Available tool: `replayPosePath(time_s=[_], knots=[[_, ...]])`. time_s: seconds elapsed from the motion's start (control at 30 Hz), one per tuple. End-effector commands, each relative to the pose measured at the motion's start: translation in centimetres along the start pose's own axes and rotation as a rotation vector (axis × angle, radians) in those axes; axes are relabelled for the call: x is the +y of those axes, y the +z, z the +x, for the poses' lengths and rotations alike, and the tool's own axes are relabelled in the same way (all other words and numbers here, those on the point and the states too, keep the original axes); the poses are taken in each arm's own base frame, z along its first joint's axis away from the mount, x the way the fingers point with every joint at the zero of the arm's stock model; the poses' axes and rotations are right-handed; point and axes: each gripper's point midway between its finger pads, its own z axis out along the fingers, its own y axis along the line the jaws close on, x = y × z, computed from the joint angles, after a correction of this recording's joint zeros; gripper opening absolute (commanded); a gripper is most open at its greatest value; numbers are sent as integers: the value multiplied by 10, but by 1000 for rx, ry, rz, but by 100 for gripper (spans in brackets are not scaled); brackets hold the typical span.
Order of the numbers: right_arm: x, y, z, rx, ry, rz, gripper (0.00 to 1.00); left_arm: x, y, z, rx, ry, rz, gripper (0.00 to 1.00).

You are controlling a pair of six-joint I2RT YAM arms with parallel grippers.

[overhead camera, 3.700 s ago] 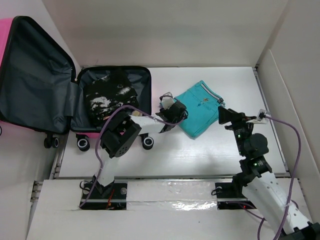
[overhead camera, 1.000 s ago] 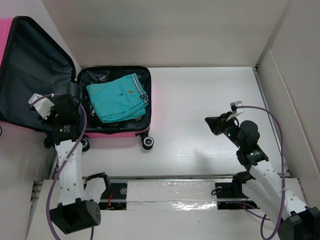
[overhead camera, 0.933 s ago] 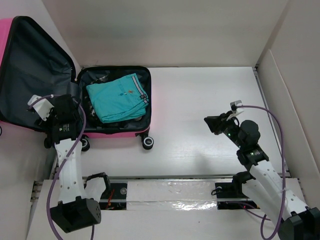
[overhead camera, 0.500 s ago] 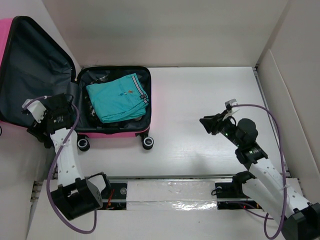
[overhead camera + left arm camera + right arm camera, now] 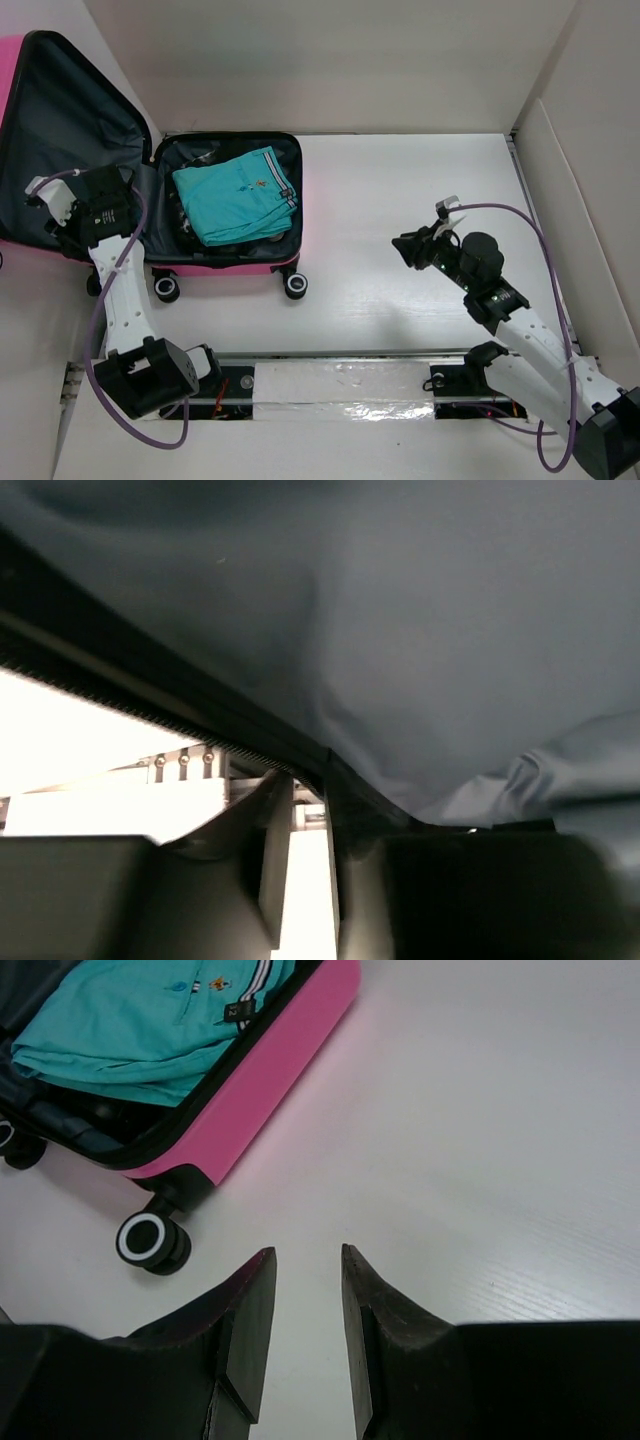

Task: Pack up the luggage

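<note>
Pink suitcase (image 5: 230,268) lies open at the far left of the surface (image 5: 400,180), lid (image 5: 70,130) tipped up, folded teal shirt (image 5: 235,195) in the base. Left fingers (image 5: 245,880) are nearly together at the lid's rim; can't tell if they're pinching it. Right fingers (image 5: 245,1320) are partly open and empty, over the surface to the suitcase's right.

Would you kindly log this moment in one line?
luggage open | teal garment inside | left fingers at lid lining | right fingers apart, empty, over table
</note>
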Motion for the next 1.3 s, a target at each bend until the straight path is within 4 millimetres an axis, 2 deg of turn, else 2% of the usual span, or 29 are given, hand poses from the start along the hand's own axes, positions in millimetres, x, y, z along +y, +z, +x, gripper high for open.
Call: replayPosePath(time_s=[0.0, 0.03, 0.1, 0.13, 0.17, 0.23, 0.27, 0.33, 0.37, 0.47, 0.5, 0.57, 0.6, 0.63, 0.67, 0.7, 0.73, 0.83, 0.87, 0.93, 1.03, 1.07, 1.1, 1.17, 1.23, 1.27], knots=[[1, 1, -24, -55, -32, 22, 38, -10, -2, -13, -25, -82, 42, 7], [1, 1, -23, -52, -27, 22, 38, -16, -5, -15, -14, -97, 80, 2], [0, 4, -21, -41, -25, 22, 38, -21, -16, -19, -26, -106, 136, 0], [0, 5, -20, -40, -21, 21, 38, -36, -29, -21, -39, -102, 213, 0], [0, 6, -19, -34, -19, 19, 38, -38, -43, -28, -74, -109, 269, 0], [-2, 11, -13, -10, -13, 20, 38, -52, -65, -24, -129, -55, 359, 0], [-1, 13, -11, -3, -12, 12, 38, -67, -94, -20, -160, -31, 457, 0], [1, 18, -6, 16, -12, 3, 38, -70, -117, -17, -196, -34, 498, 0], [1, 20, -2, 28, -11, 7, 38, -81, -139, -7, -198, 2, 566, 0], [-2, 25, 2, 47, -17, 31, 38, -99, -167, 3, -191, 22, 657, 0], [-1, 26, 3, 50, -20, 29, 38, -107, -188, 9, -195, 40, 725, 0], [-5, 27, 6, 54, -21, 50, 38, -115, -217, 11, -218, 47, 789, 0], [-6, 28, 7, 58, -19, 53, 38, -121, -231, 18, -239, 89, 810, 0], [-6, 29, 7, 59, -19, 56, 38, -123, -260, 21, -263, 102, 869, 0], [-7, 29, 8, 63, -20, 60, 38, -126, -274, 27, -274, 128, 894, 0], [-9, 31, 10, 69, -19, 65, 38, -135, -290, 42, -290, 178, 911, 0], [-10, 31, 12, 75, -18, 69, 38, -134, -317, 50, -313, 190, 963, 0], [-13, 32, 12, 76, -20, 89, 39, -142, -352, 83, -359, 263, 1007, 0], [-16, 32, 13, 78, -21, 100, 39, -144, -364, 104, -371, 325, 1032, 0], [-17, 31, 13, 79, -20, 110, 39, -145, -375, 121, -321, 299, 1064, 0], [-17, 31, 13, 75, -21, 120, 41, -142, -366, 145, -313, 364, 1032, 0], [-18, 31, 13, 75, -20, 123, 41, -139, -360, 151, -292, 358, 1018, 20], [-17, 31, 13, 73, -15, 122, 41, -137, -357, 153, -283, 357, 1016, 34], [-18, 32, 14, 76, -17, 122, 41, -129, -355, 156, -277, 357, 1030, 51], [-18, 33, 16, 81, -15, 123, 42, -117, -354, 139, -252, 293, 1066, 52], [-19, 34, 17, 84, -14, 124, 41, -118, -355, 140, -245, 280, 1071, 54]])
